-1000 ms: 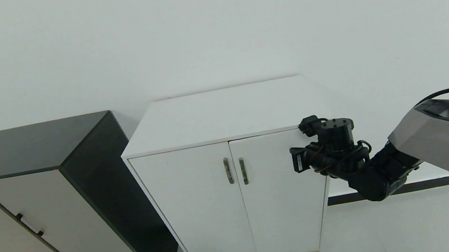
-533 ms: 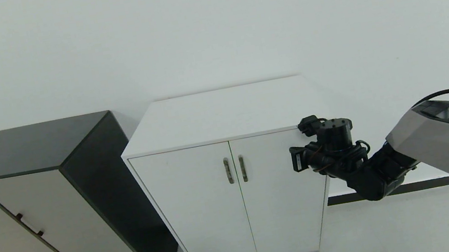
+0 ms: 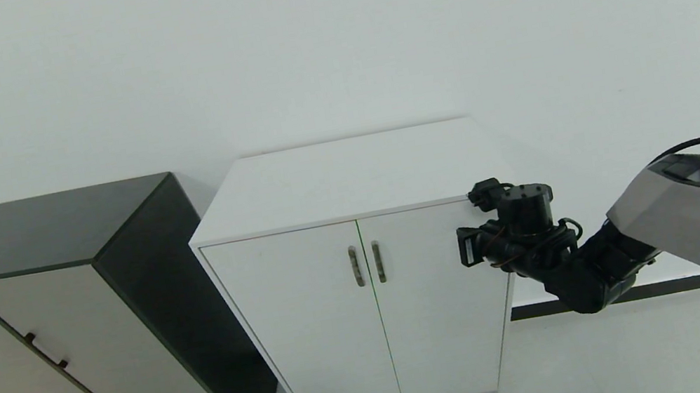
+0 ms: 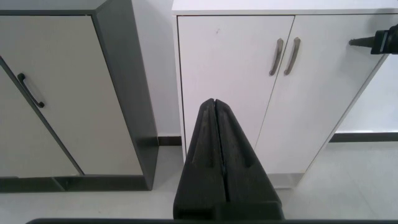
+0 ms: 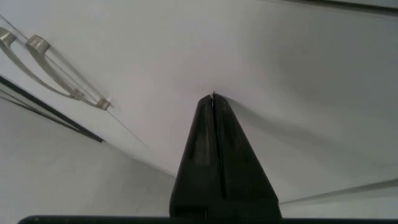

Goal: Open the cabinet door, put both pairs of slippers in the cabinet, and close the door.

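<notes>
Head view has the white cabinet (image 3: 346, 176) standing against the wall with both doors flush and the seam between them tight. The right gripper (image 5: 214, 99) has its two fingers pressed together with nothing between them, and its tip looks to be touching the cabinet's right door (image 3: 442, 323), high up and toward the cabinet's outer edge, well apart from the right handle (image 3: 378, 264). The left gripper (image 4: 214, 102) is likewise fully closed and empty, held back in front of the cabinet and aimed at its left door (image 3: 302, 332). A dark cabinet (image 3: 42, 226) stands just beside the white cabinet. Since the doors lie shut and the right arm bears on the door face, not the handle, this is probably the last push of the closing step; whether the slippers are inside cannot be told through the doors. The next move would then call for drawing the right arm straight back off the panel without catching the door.
</notes>
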{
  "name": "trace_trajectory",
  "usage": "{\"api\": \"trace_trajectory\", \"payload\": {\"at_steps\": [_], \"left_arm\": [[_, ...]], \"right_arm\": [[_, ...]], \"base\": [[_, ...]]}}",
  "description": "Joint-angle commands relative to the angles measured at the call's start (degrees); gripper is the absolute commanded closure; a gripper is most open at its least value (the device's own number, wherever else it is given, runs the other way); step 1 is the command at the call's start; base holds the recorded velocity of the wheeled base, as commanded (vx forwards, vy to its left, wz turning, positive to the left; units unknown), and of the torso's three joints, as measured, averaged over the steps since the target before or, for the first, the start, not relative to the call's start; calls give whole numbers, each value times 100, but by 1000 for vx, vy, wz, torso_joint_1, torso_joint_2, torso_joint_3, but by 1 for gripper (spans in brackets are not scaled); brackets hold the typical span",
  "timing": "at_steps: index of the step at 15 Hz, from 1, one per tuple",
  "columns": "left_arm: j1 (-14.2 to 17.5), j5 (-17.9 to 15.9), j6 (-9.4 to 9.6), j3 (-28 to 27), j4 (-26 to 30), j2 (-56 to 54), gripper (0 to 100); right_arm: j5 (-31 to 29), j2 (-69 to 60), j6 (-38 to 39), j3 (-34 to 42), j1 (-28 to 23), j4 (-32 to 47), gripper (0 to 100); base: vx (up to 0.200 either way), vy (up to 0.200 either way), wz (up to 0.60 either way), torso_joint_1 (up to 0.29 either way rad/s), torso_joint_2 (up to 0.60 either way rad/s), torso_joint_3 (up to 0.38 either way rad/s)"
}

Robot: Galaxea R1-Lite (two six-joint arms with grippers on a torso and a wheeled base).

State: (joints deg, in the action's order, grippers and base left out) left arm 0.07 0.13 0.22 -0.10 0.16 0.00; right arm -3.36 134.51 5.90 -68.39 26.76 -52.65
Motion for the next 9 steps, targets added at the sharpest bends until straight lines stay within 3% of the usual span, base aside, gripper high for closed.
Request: {"api": "trace_trajectory", "payload": {"at_steps": [1,2,7,9], "left_arm": [[1,-5,4,1,2,9,100],[1,-5,-4,1,2,9,100],[1,4,4,1,2,9,100],[1,4,-4,1,2,9,100]], "right_arm": [[-68,-751,-1,660,31,-43,100],[-129,-1182,-1,1126,22,-96,100],[-1606,-3555,-54,3561,5,-87,100],[-1843,-4442,-230,4571,-101,-79,100]], "base": [[0,0,0,0,0,0],[0,0,0,0,0,0],[0,0,0,0,0,0],[0,0,0,0,0,0]]}}
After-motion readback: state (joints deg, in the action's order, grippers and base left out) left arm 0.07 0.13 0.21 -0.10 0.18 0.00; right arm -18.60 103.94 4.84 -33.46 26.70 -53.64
